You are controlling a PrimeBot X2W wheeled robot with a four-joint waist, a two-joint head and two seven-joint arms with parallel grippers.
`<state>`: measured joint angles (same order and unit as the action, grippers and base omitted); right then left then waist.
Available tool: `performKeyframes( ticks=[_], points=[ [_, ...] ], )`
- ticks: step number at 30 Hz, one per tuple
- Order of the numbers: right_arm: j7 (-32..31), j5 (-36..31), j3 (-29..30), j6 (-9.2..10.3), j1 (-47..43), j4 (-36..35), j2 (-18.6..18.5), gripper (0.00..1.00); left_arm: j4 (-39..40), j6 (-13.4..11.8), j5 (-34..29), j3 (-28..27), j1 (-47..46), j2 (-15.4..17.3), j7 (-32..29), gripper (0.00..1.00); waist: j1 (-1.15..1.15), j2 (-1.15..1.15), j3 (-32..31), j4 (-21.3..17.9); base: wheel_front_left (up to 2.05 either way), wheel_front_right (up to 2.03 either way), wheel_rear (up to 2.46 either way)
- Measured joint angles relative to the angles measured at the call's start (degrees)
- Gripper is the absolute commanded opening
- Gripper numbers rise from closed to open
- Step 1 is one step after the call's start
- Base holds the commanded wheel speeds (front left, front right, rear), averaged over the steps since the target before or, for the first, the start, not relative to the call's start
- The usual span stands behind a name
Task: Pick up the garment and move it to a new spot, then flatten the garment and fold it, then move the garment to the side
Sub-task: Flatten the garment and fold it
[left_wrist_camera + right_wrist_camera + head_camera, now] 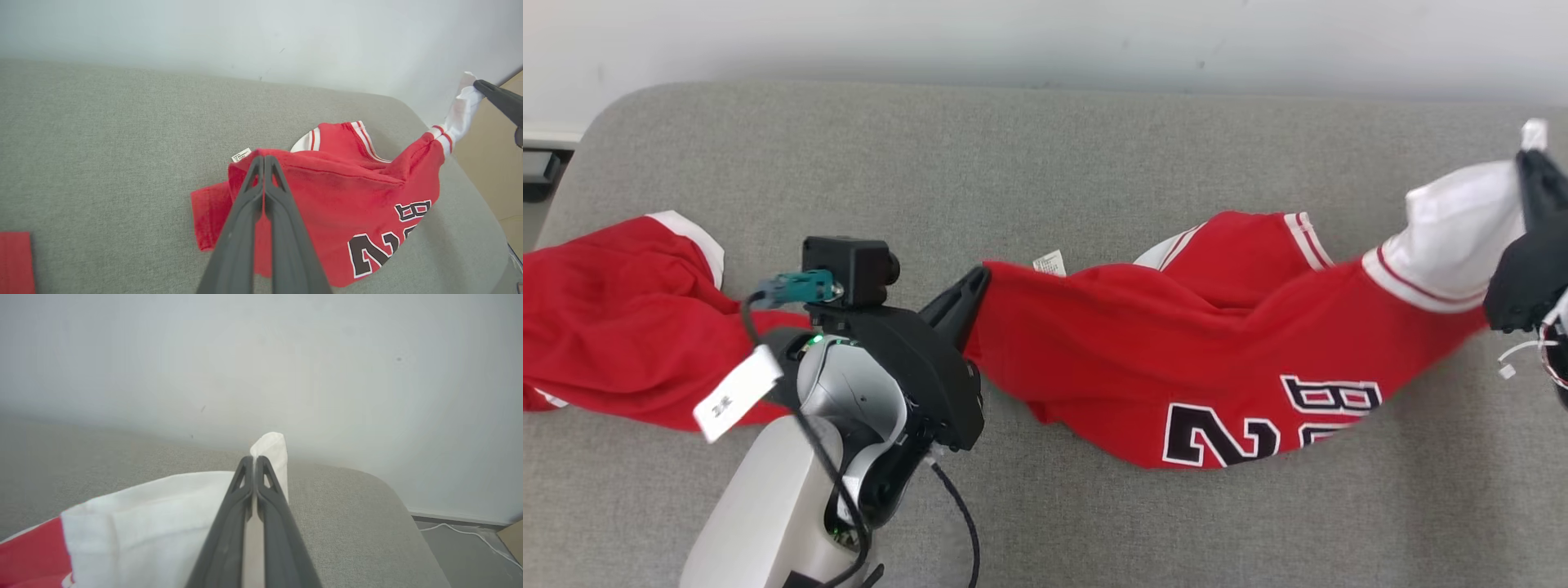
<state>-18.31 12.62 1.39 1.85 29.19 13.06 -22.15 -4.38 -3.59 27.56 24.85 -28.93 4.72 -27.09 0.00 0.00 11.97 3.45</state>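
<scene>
The red jersey was stretched across the grey padded surface, held between 2 grippers. The left gripper was clamped on its red edge, just beside a small label. The right gripper was clamped on its white end, which was raised off the surface.

Worktop in front of me is grey and fabric-covered with rounded corners, sitting right up against a plain white wall. Over on my left there's another red cloth with a white edge, lying flat on the grey. Past the right corner I see grey floor with a thin white cable on it, plus something cardboard-brown.
</scene>
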Motion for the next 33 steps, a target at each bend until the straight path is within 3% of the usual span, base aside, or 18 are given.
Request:
performKeyframes(
  ticks=[9,15,25,29,33],
  points=[
    [10.2,3.7,4.7,2.14,-2.7,-15.8,4.3,0.0,8.3,-1.0,2.7,-5.9,0.2,-1.3,9.7,0.0,0.0,0.0,-1.8,-0.9,0.0,0.0,0.0],
    [15.0,3.8,8.3,3.2,-6.2,-27.7,4.7,0.0,15.2,-1.5,3.4,-7.7,-0.7,-2.1,15.8,0.0,0.0,0.0,-3.4,-2.0,0.0,0.0,0.0],
    [16.2,5.2,12.8,3.79,-11.1,-48.2,6.3,0.0,33.9,-1.5,11.2,-8.1,-0.5,-2.4,18.5,0.0,-0.01,-0.01,-5.4,-4.5,0.0,0.0,0.0],
    [13.3,7.5,10.7,4.17,-11.1,-47.0,6.9,0.0,33.9,-2.0,12.5,-6.9,-0.6,-2.5,16.5,0.0,-0.01,0.0,-4.6,-5.4,0.0,0.0,0.0],
    [9.5,11.0,5.5,2.82,-8.9,-34.8,7.7,0.0,23.3,-2.5,12.8,-6.0,-1.4,-2.5,14.6,0.0,0.0,0.0,-2.5,-6.0,0.0,0.0,0.0]
  ],
)
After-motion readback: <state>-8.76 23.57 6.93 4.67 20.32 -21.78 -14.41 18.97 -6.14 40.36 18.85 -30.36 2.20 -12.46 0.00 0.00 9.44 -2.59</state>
